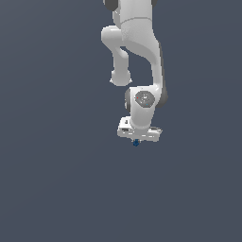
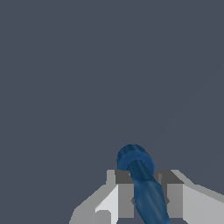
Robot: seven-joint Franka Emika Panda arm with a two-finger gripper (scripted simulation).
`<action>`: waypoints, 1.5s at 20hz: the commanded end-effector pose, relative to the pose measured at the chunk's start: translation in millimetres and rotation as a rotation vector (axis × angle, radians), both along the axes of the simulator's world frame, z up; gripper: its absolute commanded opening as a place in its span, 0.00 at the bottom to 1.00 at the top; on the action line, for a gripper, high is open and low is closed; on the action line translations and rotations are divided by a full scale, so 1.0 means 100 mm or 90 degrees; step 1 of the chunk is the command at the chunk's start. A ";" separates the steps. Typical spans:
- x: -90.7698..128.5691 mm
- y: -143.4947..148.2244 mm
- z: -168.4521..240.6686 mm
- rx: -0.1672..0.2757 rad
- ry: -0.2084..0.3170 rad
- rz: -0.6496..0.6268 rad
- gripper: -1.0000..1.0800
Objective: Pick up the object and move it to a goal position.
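The object [image 2: 144,183] is a dark blue, elongated item with a ringed, knobbly end. In the wrist view it lies between my two grey fingers [image 2: 124,192], which press on it from both sides. In the exterior view only a small blue tip of the object [image 1: 136,143] shows just under my white gripper [image 1: 137,140]. The gripper hangs straight down from the white arm [image 1: 142,56] and is shut on the object. I cannot tell from these views how high it is above the flat grey surface.
A plain dark grey surface [image 1: 56,179] fills both views. No goal marker and no other object shows in either view.
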State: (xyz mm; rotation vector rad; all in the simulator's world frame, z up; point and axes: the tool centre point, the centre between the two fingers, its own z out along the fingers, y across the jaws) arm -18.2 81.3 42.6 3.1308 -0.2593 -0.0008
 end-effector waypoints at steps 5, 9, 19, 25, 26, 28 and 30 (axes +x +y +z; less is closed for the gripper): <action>0.01 -0.10 0.13 0.000 0.000 0.000 0.00; 0.03 -0.26 0.35 0.000 0.000 0.000 0.00; 0.10 -0.92 1.22 0.001 0.000 0.000 0.00; 0.16 -1.38 1.83 0.001 0.000 0.000 0.00; 0.17 -1.45 1.93 0.001 0.000 0.000 0.00; 0.19 -1.60 2.14 0.001 0.000 0.000 0.00; 0.21 -1.75 2.33 0.001 0.000 0.000 0.00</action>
